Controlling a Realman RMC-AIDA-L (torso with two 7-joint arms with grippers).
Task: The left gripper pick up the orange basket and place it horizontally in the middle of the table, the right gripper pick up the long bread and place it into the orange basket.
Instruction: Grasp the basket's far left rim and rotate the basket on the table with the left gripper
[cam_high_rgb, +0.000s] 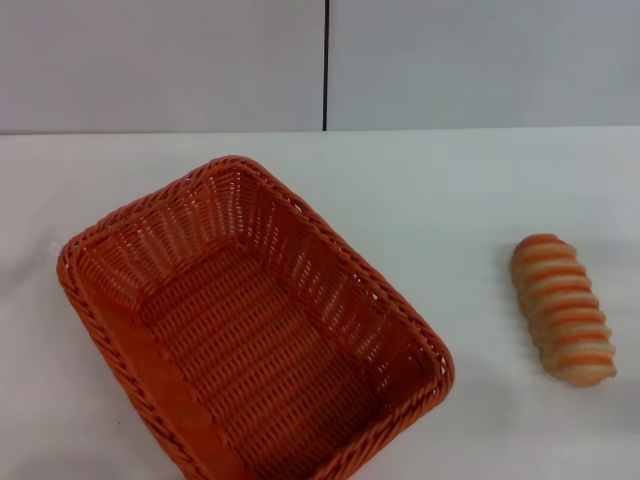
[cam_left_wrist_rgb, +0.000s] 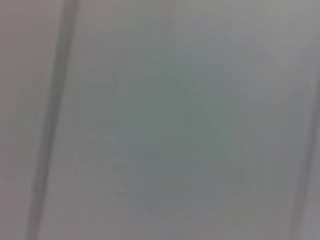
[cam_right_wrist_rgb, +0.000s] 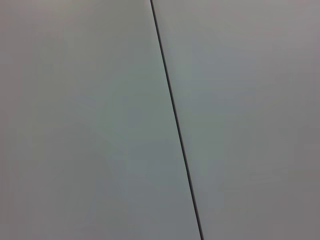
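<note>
The orange basket (cam_high_rgb: 250, 330) rests on the white table (cam_high_rgb: 440, 190) at the left and centre of the head view, turned diagonally, with nothing inside it. The long bread (cam_high_rgb: 563, 308) lies on the table at the right, striped side up, well apart from the basket. Neither the left gripper nor the right gripper shows in any view. Both wrist views hold only grey wall panels.
A grey wall with a dark vertical seam (cam_high_rgb: 326, 65) stands behind the table's far edge. White tabletop lies between the basket and the bread. The right wrist view shows a wall seam (cam_right_wrist_rgb: 175, 120).
</note>
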